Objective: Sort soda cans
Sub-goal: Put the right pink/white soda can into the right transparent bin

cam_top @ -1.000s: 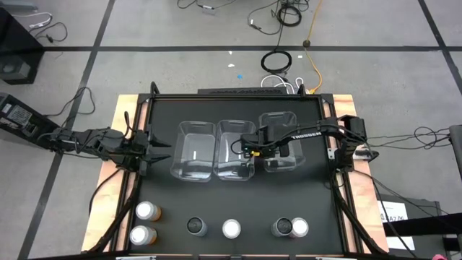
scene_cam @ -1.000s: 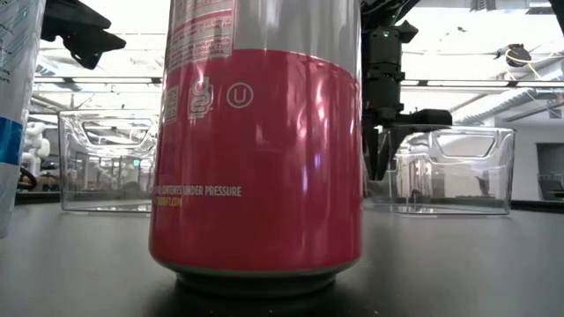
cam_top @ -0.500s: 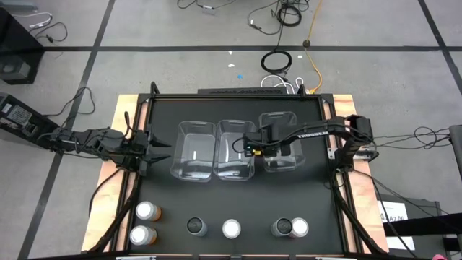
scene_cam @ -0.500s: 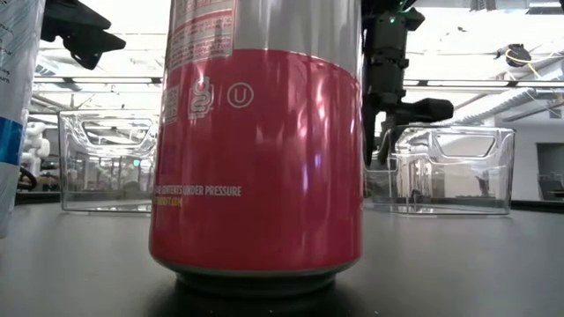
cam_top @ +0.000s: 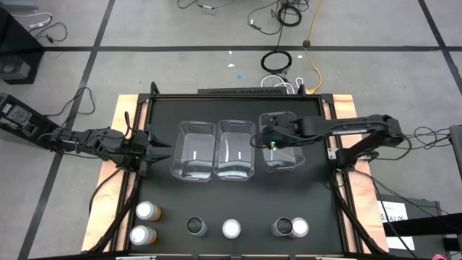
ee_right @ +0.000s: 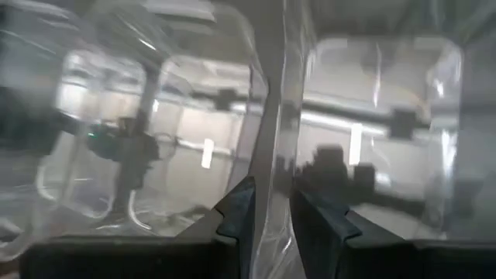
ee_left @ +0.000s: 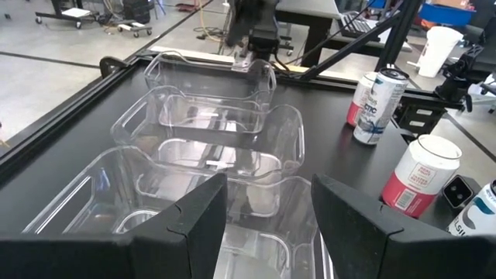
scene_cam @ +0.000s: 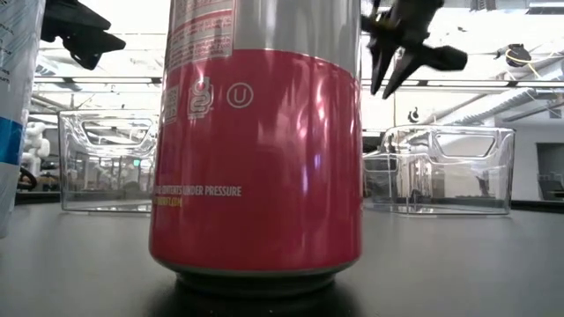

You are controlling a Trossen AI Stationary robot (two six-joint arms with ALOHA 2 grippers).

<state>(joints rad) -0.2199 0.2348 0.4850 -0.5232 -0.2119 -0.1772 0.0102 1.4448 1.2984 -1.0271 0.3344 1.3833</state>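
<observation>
Six small cylindrical soda cans stood in a row along the near edge of the black tabletop (cam_top: pixel 317 188), well apart from both pincers: two orange-bodied cans (cam_top: pixel 148 211) at the left, a dark grey can (cam_top: pixel 195 227), a pale-topped pink can (cam_top: pixel 231 229), then another dark can (cam_top: pixel 283 228) touching a second pink can (cam_top: pixel 299 227). In the low view one pink can (scene_cam: pixel 260 150) filled the foreground. Three clear rectangular plastic bins (cam_top: pixel 216 148) sat side by side mid-tabletop, nothing inside. Right pincer (cam_top: pixel 271 141) hung over the near left part of the rightmost clear bin (cam_top: pixel 289 160), fingers nearly clenched with a thin gap, grasping nothing; wrist view showed its fingertips (ee_right: pixel 236 209) over a bin wall. Left pincer (cam_top: pixel 160 151) waited at the left tabletop edge just beside the leftmost bin, fingers (ee_left: pixel 194 213) partly released, empty. Versus a second before, the right pincer had shifted from the middle bin to the rightmost bin and risen; left arm and cans unchanged.
</observation>
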